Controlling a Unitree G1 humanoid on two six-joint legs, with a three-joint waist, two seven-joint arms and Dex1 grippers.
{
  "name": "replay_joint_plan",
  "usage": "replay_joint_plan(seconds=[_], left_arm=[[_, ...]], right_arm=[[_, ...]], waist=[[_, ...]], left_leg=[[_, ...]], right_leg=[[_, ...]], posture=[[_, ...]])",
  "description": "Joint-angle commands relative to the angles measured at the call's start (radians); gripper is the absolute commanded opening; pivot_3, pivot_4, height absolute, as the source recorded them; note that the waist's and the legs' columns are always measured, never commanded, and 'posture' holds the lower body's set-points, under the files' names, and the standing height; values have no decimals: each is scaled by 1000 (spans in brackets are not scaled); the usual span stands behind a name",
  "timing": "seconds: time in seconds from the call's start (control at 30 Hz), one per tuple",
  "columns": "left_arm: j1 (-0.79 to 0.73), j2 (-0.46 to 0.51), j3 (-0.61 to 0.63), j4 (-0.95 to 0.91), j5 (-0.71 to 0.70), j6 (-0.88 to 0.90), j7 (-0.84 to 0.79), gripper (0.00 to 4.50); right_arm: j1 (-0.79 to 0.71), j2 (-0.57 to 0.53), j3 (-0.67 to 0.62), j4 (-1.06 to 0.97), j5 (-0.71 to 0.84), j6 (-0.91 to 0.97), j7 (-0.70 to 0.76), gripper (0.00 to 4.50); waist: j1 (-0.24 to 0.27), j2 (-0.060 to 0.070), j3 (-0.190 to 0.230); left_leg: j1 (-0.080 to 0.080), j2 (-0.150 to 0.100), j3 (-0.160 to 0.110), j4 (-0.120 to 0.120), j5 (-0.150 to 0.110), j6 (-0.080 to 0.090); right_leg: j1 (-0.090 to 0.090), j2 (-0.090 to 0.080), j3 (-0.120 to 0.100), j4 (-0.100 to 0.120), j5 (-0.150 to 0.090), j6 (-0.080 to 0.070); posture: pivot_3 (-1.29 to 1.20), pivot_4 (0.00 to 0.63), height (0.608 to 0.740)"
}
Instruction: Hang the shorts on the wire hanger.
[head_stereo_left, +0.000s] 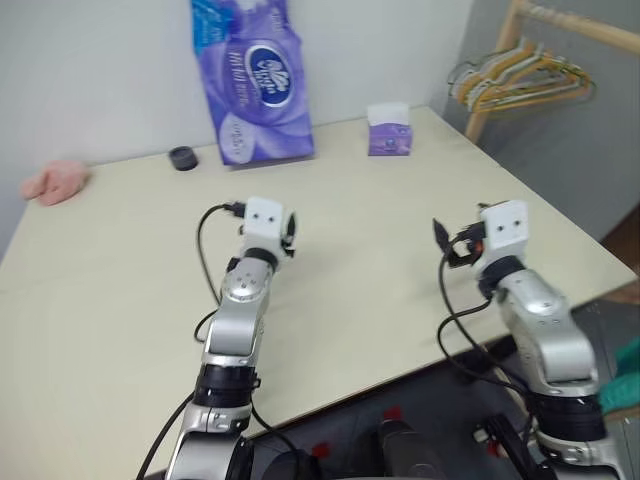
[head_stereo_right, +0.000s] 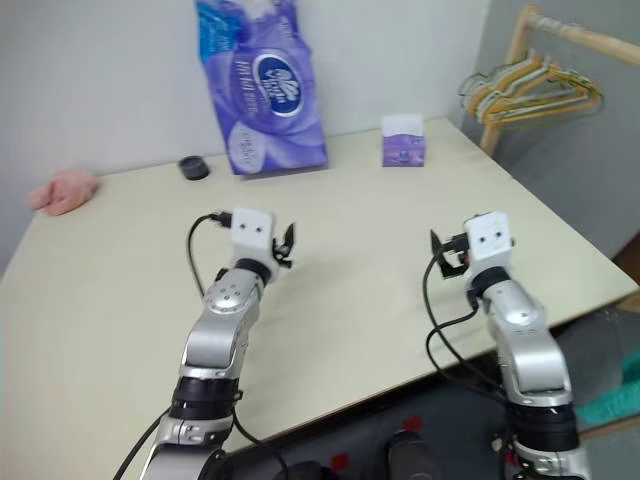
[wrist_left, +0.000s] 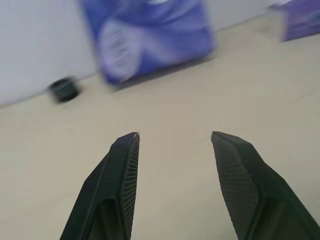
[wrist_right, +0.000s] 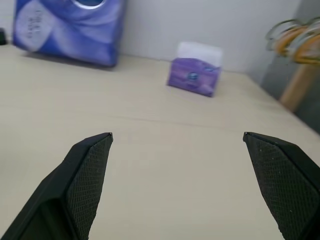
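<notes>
Left eye view: bench (head_stereo_left: 120, 290) w/ 1 purple pack (head_stereo_left: 254, 85), 1 tissue box (head_stereo_left: 389, 130), 1 pink cloth (head_stereo_left: 55, 181), 1 black cap (head_stereo_left: 183, 158); 2 grippers, left (wrist_left: 175, 137) & right (wrist_right: 177, 136), jaws released, empty.

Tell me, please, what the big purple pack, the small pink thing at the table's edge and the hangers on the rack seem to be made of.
The big purple pack: thin glossy plastic film, judging by its sheen and creases. The small pink thing: soft matte cloth, probably; it lies in a limp, rumpled heap. The hangers: some look like pale wood, others like thin wire, though they are bunched, so this is uncertain. The rack looks like light unpainted wood.
</notes>
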Motion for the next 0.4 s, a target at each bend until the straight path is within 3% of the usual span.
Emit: replay_joint_plan(seconds=[0.03, 0.2, 0.4], left_arm=[[36, -10, 36, -87, -6, -14, 43, 2411], [52, -12, 64, -86, -32, -25, 57, 2411], [74, -20, 89, -106, -59, -52, 73, 2411]], right_arm=[[-61, 33, 23, 102, -14, -136, 18, 4470], [-127, 77, 14, 222, -4, -209, 18, 4470], [-155, 77, 19, 283, -1, -236, 56, 4470]], waist=[[37, -2, -1], [92, -5, -3], [109, -9, -5]], left_leg=[[0, 0, 0, 0, 0, 0], [-1, 0, -2, 0, 1, -3], [-4, 0, -9, 0, 4, -6]], right_leg=[[0, 0, -1, 0, 0, 0], [-1, 0, -3, -1, 1, -3], [-1, 0, -11, -1, 2, -5]], posture=[[16, 68, 740], [74, 60, 740], [130, 66, 740]])
